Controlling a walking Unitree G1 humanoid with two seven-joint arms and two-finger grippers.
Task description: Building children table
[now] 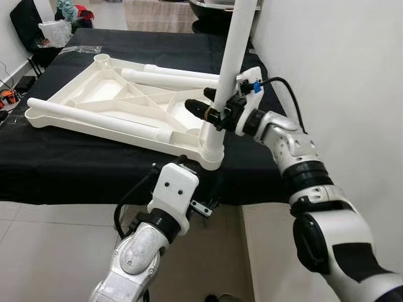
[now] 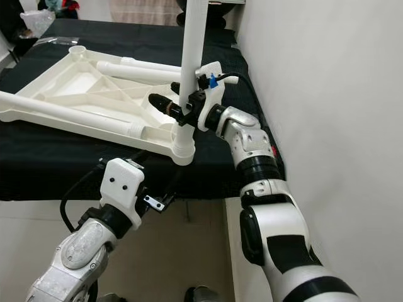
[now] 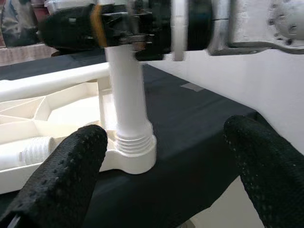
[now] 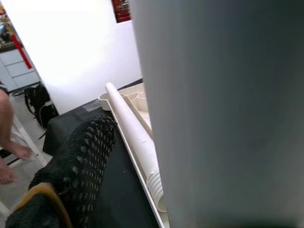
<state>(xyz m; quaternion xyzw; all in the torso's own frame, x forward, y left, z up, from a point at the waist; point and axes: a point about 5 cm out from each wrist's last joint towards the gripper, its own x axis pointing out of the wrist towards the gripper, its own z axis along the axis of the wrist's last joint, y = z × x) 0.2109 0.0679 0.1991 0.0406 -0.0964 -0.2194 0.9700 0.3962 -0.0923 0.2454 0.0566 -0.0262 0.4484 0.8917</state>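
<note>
- Closest to the camera, the left gripper [image 3: 156,175] sits low, just below the near edge of the black-covered table [image 1: 75,170]. Its fingers [image 3: 61,175] are spread wide apart with nothing between them, pointed up at the corner where the leg goes in.
- Right above that is the near right corner socket [image 1: 212,158] of the white tabletop [image 1: 119,100], which is lying upside down on the black cloth with its ribbed underside facing up.
- An upright white leg [image 1: 233,69] stands in that socket, thread rings showing just above the collar.
- The right gripper [image 1: 211,112] comes in from the right and is open around that leg partway up, one black finger [image 1: 196,108] poking out on the far side of it.
- Further back, three more loose legs [image 1: 94,116] lie flat on the tabletop, one along the front rail and two toward the back.
- Way at the far left end of the table there's a crumpled clear plastic bag [image 1: 55,31].
</note>
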